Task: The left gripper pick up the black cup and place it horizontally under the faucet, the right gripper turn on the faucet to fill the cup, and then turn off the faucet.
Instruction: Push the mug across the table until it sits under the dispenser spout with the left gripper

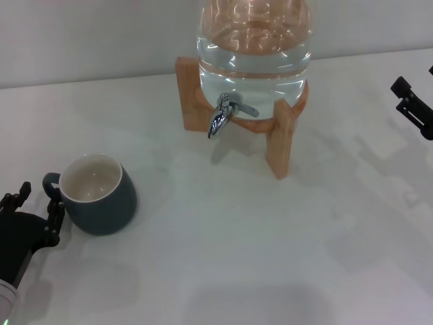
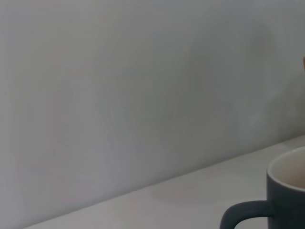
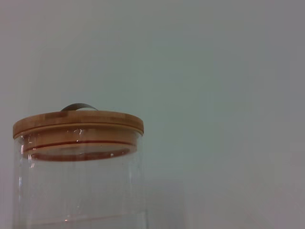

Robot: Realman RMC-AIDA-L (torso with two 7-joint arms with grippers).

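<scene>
beside the upright black cup [image 1: 98, 193], left hand [image 1: 34, 210] with fingers apart

A clear glass water jar [image 1: 254, 40] is held in a wooden stand [image 1: 280, 137] at the far middle of a white table [image 1: 270, 257]. The jar is capped by a wooden lid [image 3: 78, 122], and a pale wall [image 2: 119, 86] is seen behind.

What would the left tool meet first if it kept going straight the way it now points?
Most likely the black cup. The left gripper sits open at the table's near left, aimed at the cup's small loop handle, which faces it. Height is hard to judge, so the fingers may pass around the handle.
</scene>
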